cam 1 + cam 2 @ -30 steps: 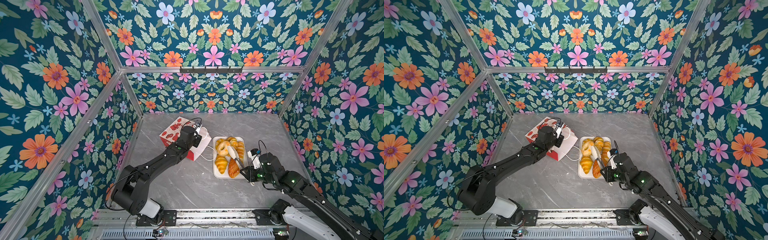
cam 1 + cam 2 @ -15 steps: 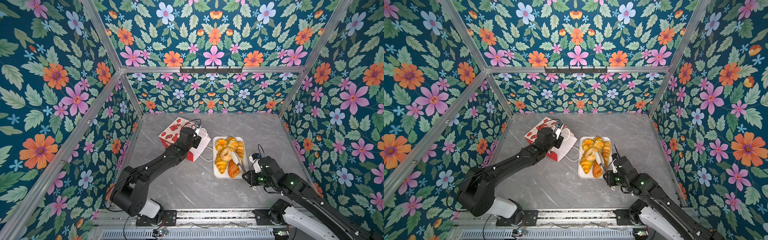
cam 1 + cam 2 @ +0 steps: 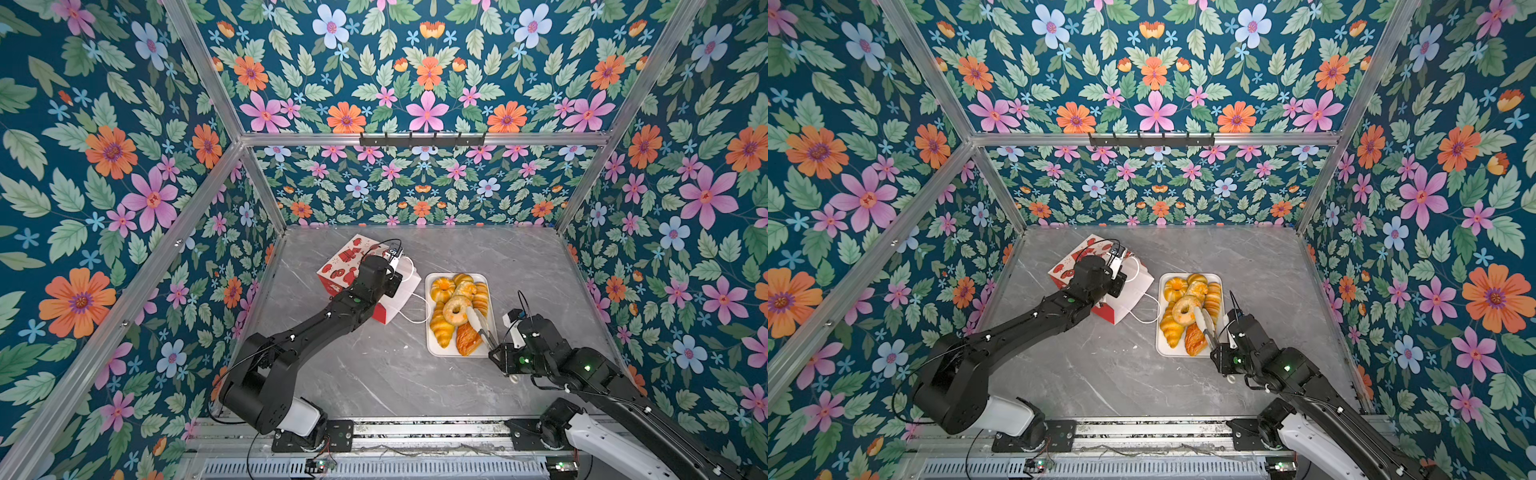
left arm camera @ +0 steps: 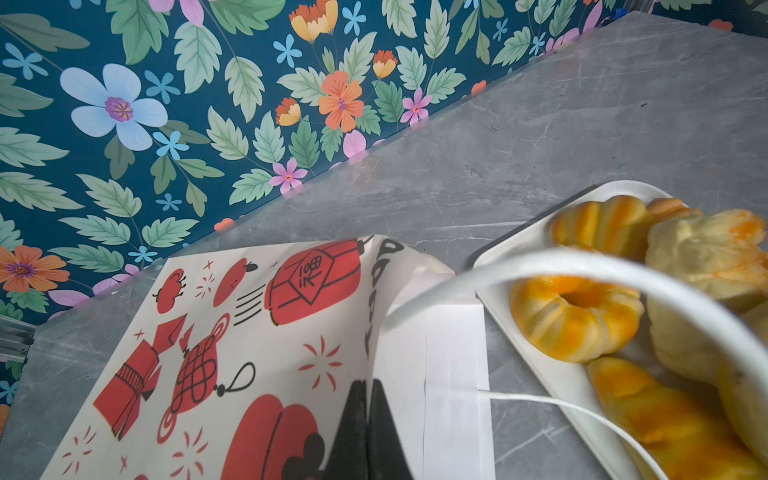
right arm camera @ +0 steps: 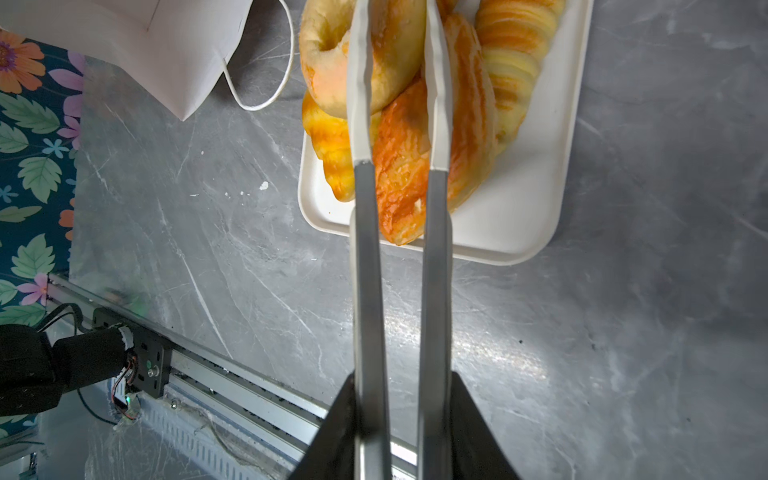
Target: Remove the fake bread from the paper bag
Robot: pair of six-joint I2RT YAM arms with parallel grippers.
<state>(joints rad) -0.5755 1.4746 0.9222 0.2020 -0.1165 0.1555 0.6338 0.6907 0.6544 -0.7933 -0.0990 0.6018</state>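
Since 1 second ago the bagel (image 3: 456, 309) has shifted from the far left part of the tray (image 3: 434, 352) toward its middle. The right gripper (image 5: 402, 386) has drawn back a little toward the surface's (image 3: 374, 374) near edge.

A grey marble surface is walled in by floral panels, and 2 black arms reach in from the near edge.

The white tray lies right of the surface's middle. The bread (image 3: 1187, 307) is piled on it, golden and glossy, out of the bag (image 3: 345, 262). The bagel rests on top of the pile. A croissant (image 3: 440, 328) lies along the tray's left edge and a flaky pastry (image 3: 465, 340) lies at its near edge.

The right gripper sits just past the tray's near right corner and clamps the handle end of metal tongs (image 5: 365, 270). The tongs point out over the tray above the pastry and the bagel's edge. Their 2 arms stand a narrow gap apart. The wrist view cuts off the white tips, so I cannot tell whether they touch the bread.

The bag sits left of the tray, toward the surface's left edge, with its red prints showing. Its white cord handle (image 3: 415, 320) trails on the surface up to the tray's left edge. The left gripper (image 4: 366, 399) is closed, with its fingers pinched on the bag's edge where the printed side meets the plain white paper. The bag's inside is partly visible.
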